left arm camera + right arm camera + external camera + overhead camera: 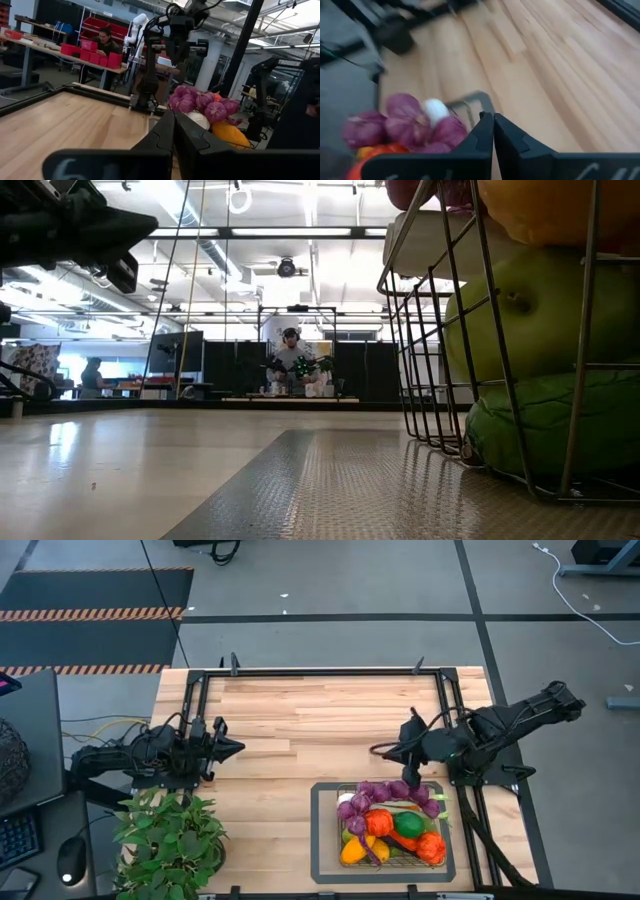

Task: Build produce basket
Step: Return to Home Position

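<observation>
Plainly, one basket (325, 835) sat at the near right of the table (300, 710). It was a rectangular cage of thin dark wire on a wide flat base frame, and the low view showed a fine raised diamond pattern on that frame. The tabletop was pale wooden planks, bordered by a black metal rail (320, 672).

The produce (395, 830) was heaped inside the basket, above its rim. Knobbly purple bulbs (385, 792) lay along the far side. Nearer were two smooth orange-red rounds (378, 822), one glossy green piece (408, 825) and one yellow piece (355, 850). The rest was too crowded to count.

There were two dark arms. The right gripper (381, 752) hung above bare wood just beyond the basket's far edge, holding nothing. Its wrist view showed the two fingers pressed together. The left gripper (236, 748) was at the table's left side, well apart from the basket. Its fingers were likewise pressed together into a point, with nothing between them.

One leafy potted plant (170, 835) stood at the near left corner.
</observation>
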